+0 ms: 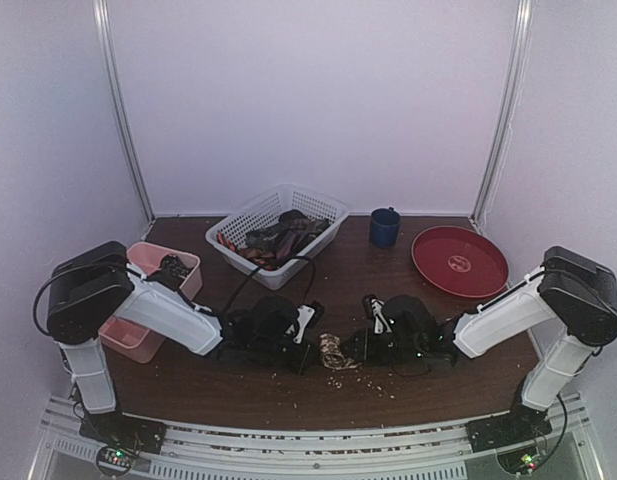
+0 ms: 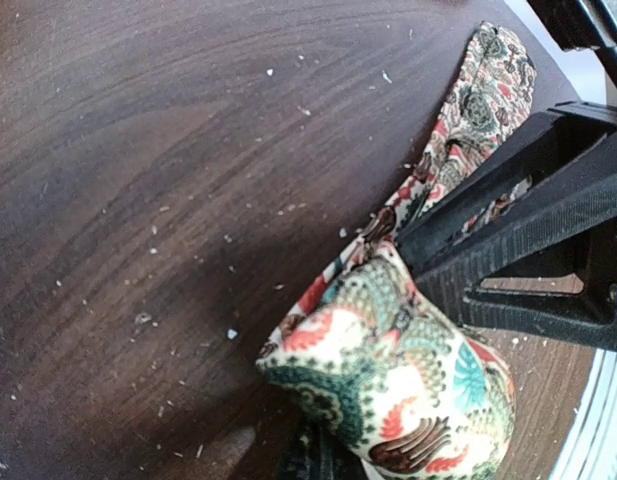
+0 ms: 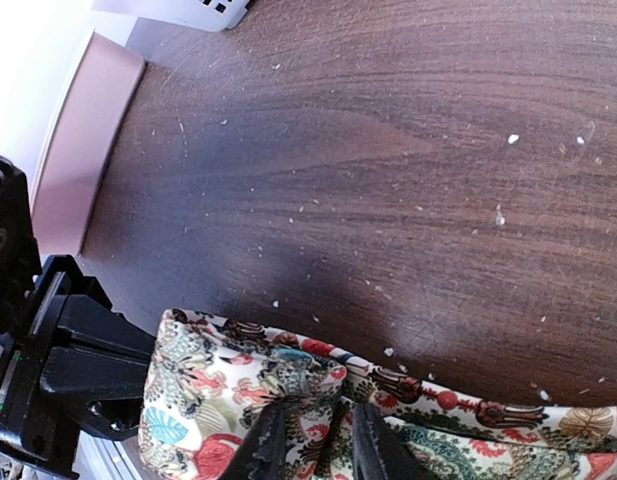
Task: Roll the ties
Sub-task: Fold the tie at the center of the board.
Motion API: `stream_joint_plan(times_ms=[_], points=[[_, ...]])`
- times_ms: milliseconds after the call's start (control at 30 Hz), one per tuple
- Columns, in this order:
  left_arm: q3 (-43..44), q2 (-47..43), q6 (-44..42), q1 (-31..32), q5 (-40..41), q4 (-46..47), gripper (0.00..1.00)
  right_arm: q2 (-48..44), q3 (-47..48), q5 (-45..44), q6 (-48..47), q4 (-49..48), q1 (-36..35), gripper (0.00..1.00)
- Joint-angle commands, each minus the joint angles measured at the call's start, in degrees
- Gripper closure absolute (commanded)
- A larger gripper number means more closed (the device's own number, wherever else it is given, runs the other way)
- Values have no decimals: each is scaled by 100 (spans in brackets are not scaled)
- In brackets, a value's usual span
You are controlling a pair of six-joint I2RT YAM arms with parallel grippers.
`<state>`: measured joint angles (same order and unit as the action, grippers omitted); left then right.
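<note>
One tie, cream-tan with a red and teal floral print, lies partly rolled on the dark table between my two grippers. In the left wrist view its rolled end bulges over my left gripper, which is shut on the fabric with its fingers mostly hidden beneath. The strip runs away past the right arm's black fingers. My right gripper is shut on a fold of the same tie, with cloth between both fingers. More ties, dark and red, lie heaped in the white basket.
The white lattice basket stands at the back centre. A pink tray sits by the left arm. A blue cup and a red plate are at the back right. Pale crumbs dot the wood near the front edge.
</note>
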<state>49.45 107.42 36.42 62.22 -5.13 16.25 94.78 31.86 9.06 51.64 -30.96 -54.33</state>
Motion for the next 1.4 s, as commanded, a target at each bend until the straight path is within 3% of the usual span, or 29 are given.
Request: stream_joint_plan(times_ms=[0,433,1067,1200,1367], points=[[187,-26,-344,31,-39,130,96,-161,-49,-323,-153,273,22,75],[237,-75,-570,71,452,-77,92,-197,-221,-731,-193,169,39,76],[975,212,-801,213,116,-199,92,-1361,-628,-1825,-176,800,88,76],[1228,365,-860,246,45,-323,92,-1896,-774,-2034,-178,875,111,72],[1550,637,-864,269,-83,-298,92,-2099,-773,-1696,-417,796,120,61]])
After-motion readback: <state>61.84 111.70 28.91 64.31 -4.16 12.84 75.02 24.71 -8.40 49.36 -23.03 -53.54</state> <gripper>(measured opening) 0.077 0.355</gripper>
